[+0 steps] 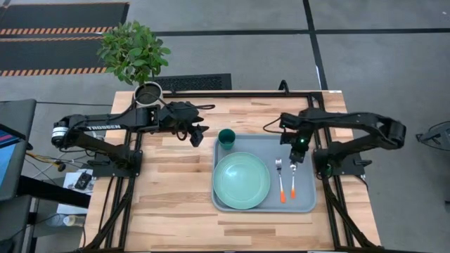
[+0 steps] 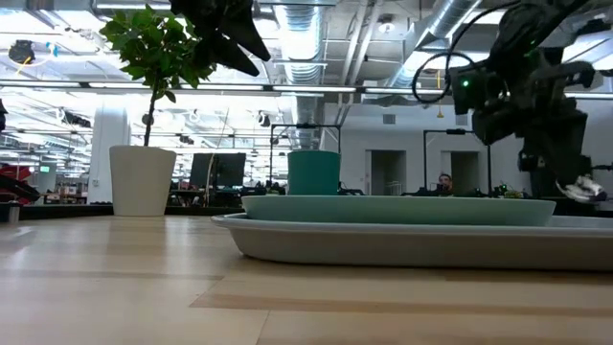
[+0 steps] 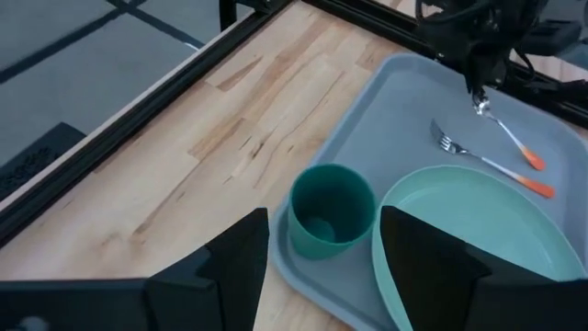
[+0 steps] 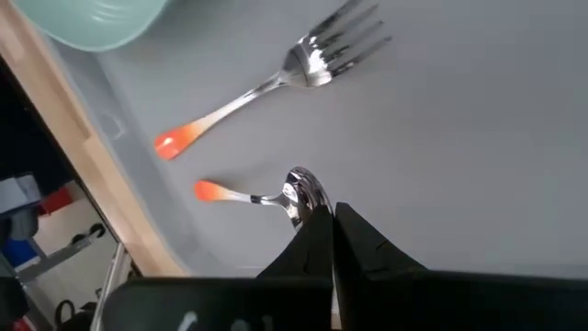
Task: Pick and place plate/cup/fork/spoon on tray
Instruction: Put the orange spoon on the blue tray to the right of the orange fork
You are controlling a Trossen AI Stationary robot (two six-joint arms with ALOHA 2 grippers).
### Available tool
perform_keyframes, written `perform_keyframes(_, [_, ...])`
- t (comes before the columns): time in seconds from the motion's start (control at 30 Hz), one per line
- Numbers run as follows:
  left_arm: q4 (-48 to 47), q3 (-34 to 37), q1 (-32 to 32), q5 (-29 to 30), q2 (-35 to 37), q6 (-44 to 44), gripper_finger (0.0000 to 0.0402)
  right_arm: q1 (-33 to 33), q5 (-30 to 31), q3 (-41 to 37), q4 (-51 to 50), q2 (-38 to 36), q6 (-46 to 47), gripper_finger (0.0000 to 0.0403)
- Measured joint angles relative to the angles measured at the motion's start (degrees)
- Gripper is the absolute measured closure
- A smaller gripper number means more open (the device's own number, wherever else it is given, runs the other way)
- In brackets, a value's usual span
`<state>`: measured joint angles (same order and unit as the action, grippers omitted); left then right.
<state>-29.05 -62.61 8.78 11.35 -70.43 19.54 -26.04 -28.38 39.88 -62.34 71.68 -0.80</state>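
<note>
Light blue-grey rectangular plastic tray [image 1: 306, 144] carrying round mint-green plate [image 1: 241, 180], small dark-green round cup [image 1: 226, 138], silver fork with orange-tipped handle [image 1: 280, 178] and matching silver, orange-tipped spoon [image 1: 293, 178], on pale striped wooden tabletop [image 1: 172, 190].

- Even, bright overhead light falls on the tray [image 1: 309, 200]; shadows around the tray are faint and short.
- Low down beside the tray, ceiling strip lights [image 2: 316, 88] glare behind it, leaving the arms as dark silhouettes.
- The near surface [image 2: 144, 287] in front of the tray is soft and out of focus.
- On the tray, the fork [image 4: 303, 69] tines and spoon [image 4: 299, 193] bowl show bright specular glints.
</note>
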Motion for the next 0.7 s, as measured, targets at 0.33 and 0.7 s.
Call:
perform_keyframes(0.33, [-0.84,0.0,0.0,-0.01,0.0,-0.73,0.0205,0.07,-0.63,0.07,1.17,4.16,-0.83,0.0392])
perform_keyframes(0.7, [-1.73,0.0,0.0,0.0,0.0,-0.82,0.0205,2.19,-0.51,0.07,1.55,9.38,-0.68,0.0391])
